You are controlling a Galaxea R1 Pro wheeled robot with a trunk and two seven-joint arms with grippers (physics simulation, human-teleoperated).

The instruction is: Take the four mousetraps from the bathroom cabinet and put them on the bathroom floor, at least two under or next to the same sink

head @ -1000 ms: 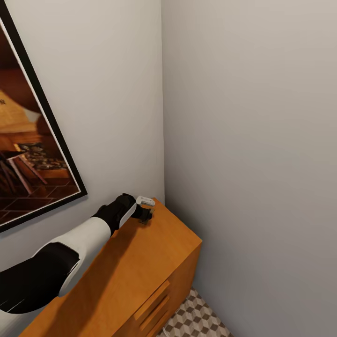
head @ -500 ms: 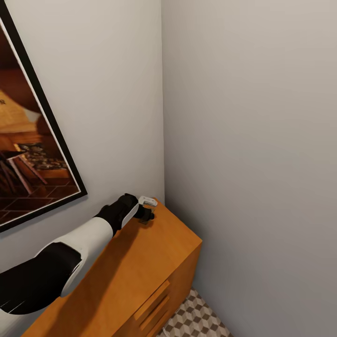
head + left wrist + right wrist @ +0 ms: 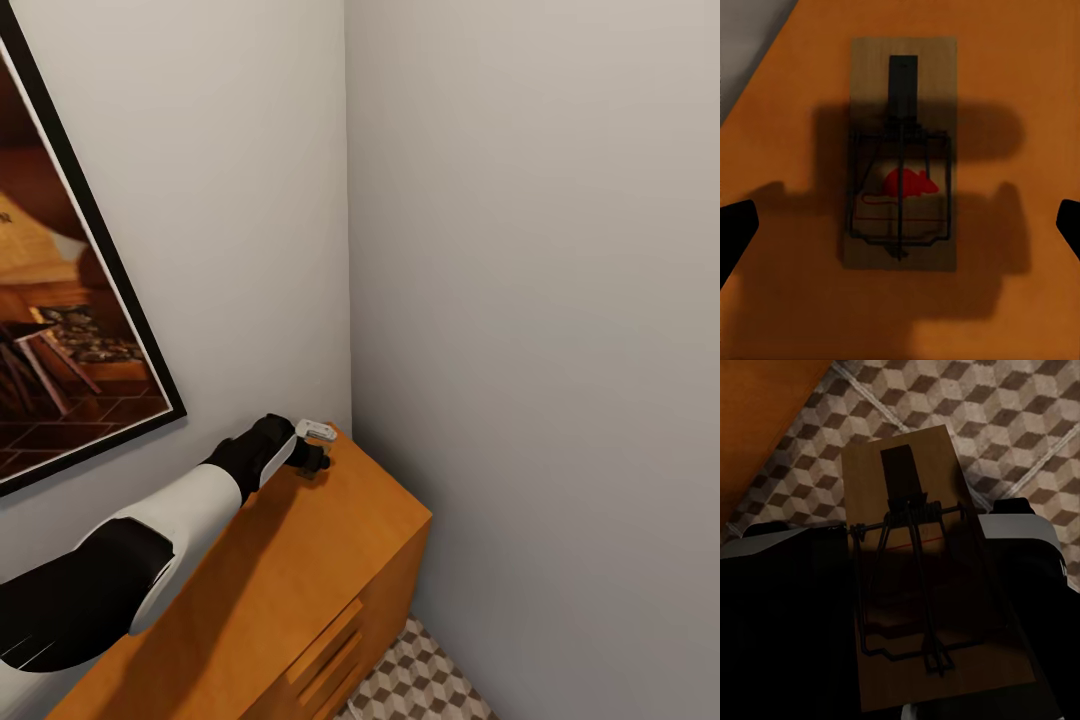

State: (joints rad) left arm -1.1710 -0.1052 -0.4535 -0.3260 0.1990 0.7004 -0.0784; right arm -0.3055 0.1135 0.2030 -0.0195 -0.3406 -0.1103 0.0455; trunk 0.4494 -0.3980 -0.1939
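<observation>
Two pale grey walls meet in a corner. A dark-framed picture [image 3: 70, 300] hangs on the wall at left. Below it stands the orange-brown cabinet [image 3: 300, 590], flat top, slot-handled drawer fronts; a bit of cube-patterned bathroom floor [image 3: 420, 685] shows past its near corner.

The robot's left arm reaches across the cabinet top to the far corner, w/ the left gripper [image 3: 314, 455] hovering over the wood. From the left wrist cam, a mousetrap [image 3: 900, 154] lies flat on the cabinet top, centred between the two dark fingertips [image 3: 735, 229], which stand wide apart at the frame edges, not touching it. A red mouse mark shows under its wire bar.

From the right wrist cam, the right gripper [image 3: 900, 607] is closed on a second mousetrap [image 3: 934, 585], held above the floor tiles beside the cabinet edge.

Step in hand, prob.: lining up to pick the trap off the cabinet top. Next move likely calls for lowering the left hand straight down, then closing on the slab's long edges. It's thin and flat on the wood, so the fingertips must nearly touch the surface or they'll slip over it.
</observation>
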